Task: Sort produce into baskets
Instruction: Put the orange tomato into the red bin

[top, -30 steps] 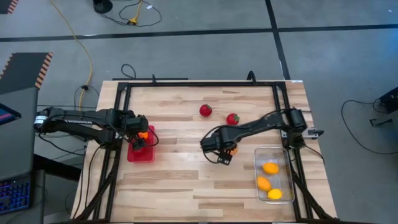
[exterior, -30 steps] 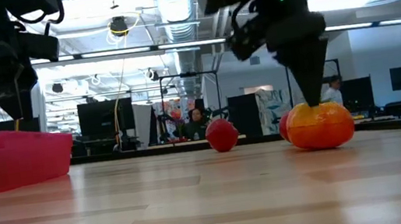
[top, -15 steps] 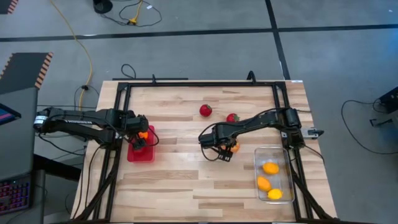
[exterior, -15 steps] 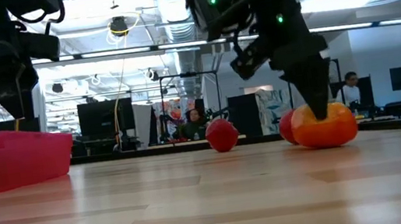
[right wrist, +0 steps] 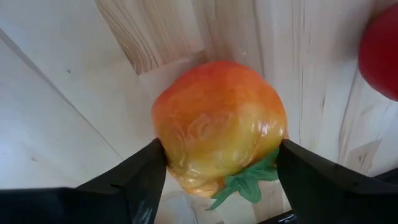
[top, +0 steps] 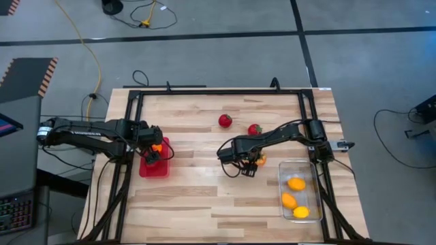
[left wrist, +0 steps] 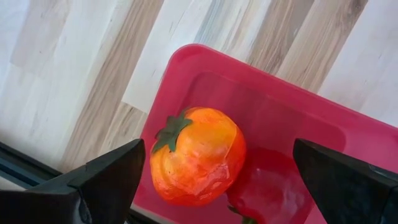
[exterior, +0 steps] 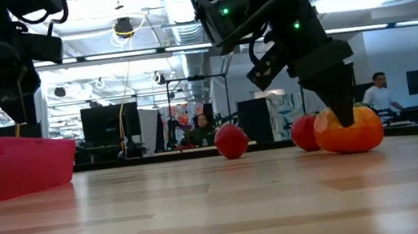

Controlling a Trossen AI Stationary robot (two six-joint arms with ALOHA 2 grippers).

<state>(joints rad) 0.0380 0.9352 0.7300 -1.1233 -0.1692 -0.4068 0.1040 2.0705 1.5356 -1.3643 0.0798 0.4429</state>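
Observation:
An orange tomato (right wrist: 217,127) with a green top rests on the table near its middle, and my right gripper (top: 251,162) is shut on it from above. Two red pieces (top: 225,121) (top: 254,129) lie on the wood farther back. My left gripper (top: 155,151) hangs open over the small red basket (top: 154,168), which holds another orange tomato (left wrist: 199,155) and a red piece (left wrist: 267,193). The clear basket (top: 315,184) at the right holds three yellow-orange ovals (top: 296,184). My right gripper pinches the orange tomato by its two opposite sides (right wrist: 168,134), one finger (right wrist: 134,180) on each side. The fingers come steeply from above, slanting down. The tomato lies tipped, its green top (right wrist: 245,180) sideways, with its underside on the table (exterior: 353,148).
A black frame (top: 218,93) runs round the table's edges. Bare wood lies between the two baskets and toward the near edge. The nearer red piece (exterior: 304,132) sits close behind the held tomato. People show in the room beyond the table.
My right gripper has sunk lower round the orange tomato and tipped a little. The tomato has slid a short way toward the table's right edge, staying on the wood.

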